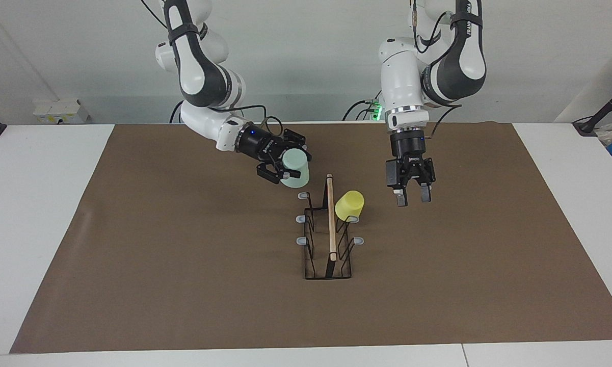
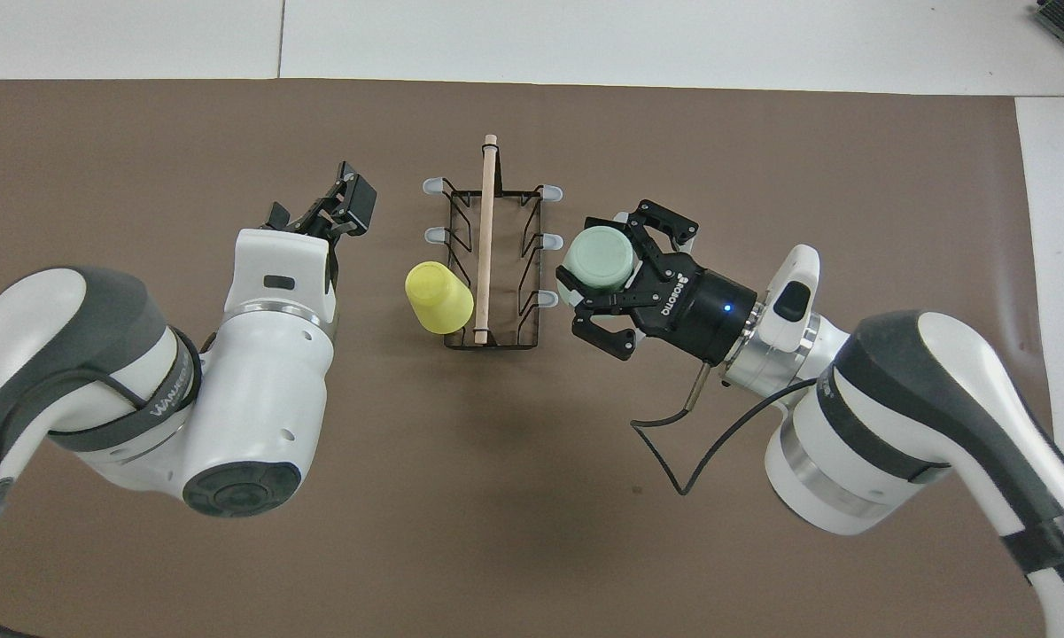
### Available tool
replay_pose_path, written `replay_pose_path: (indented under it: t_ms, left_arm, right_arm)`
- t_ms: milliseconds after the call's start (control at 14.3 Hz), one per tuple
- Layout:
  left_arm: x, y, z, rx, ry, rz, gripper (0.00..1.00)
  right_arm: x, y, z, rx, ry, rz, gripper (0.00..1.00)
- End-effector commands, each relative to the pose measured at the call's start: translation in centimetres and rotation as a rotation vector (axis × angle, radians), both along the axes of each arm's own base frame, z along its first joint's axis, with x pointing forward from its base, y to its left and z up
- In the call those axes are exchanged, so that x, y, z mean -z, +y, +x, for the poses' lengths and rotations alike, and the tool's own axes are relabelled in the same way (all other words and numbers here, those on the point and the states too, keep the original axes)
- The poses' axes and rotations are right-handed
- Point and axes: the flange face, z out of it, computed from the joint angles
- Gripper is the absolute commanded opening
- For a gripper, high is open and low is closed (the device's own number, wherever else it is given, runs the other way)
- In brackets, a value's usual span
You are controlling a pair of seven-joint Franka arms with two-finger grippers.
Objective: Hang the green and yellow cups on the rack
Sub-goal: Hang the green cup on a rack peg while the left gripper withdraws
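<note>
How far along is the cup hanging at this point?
Done: the yellow cup sits upside down on a prong of the rack, and the left gripper hangs open beside it. In hand: the right gripper holds the green cup beside the rack on the right arm's side. Left: seating and releasing it.

The rack [image 1: 329,229] stands in the middle of the brown mat [image 1: 183,255]. The yellow cup [image 1: 349,205] hangs upside down, tilted, on a prong at the left arm's side of the rack. The left gripper [image 1: 410,199] hovers just beside this cup with its fingers apart (holding nothing). The right gripper [image 1: 283,173] clamps the green cup [image 1: 295,167], bottom up, beside the rack on the right arm's side.
</note>
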Motion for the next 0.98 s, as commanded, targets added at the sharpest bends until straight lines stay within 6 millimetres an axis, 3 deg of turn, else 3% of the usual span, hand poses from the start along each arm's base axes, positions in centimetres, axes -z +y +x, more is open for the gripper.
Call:
replay_pose_path:
  t_ms: [0, 350, 420, 490, 910]
  left_arm:
    - [-1.0, 1.3, 1.8, -0.039, -0.002, -0.022, 0.98]
    - [-3.3, 2.8, 3.2, -0.145, 0.014, -0.122, 0.94]
    - [-4.4, 3.4, 3.7, -0.187, 0.016, -0.166, 0.81]
    - [-5.5, 4.0, 4.3, -0.234, 0.027, -0.212, 0.75]
    - [-6.8, 6.5, 5.2, -0.205, 0.092, -0.162, 0.75]
  right_arm:
    - [2.2, 0.9, -0.2, 0.023, -0.021, -0.010, 0.00]
    - [4.3, 1.9, -0.6, 0.023, -0.037, -0.036, 0.00]
    - [4.4, 2.0, -0.7, 0.024, -0.034, -0.034, 0.00]
    - [4.6, 1.9, -0.8, 0.024, -0.041, -0.045, 0.00]
    - [8.7, 2.3, -0.9, 0.005, -0.062, -0.043, 0.00]
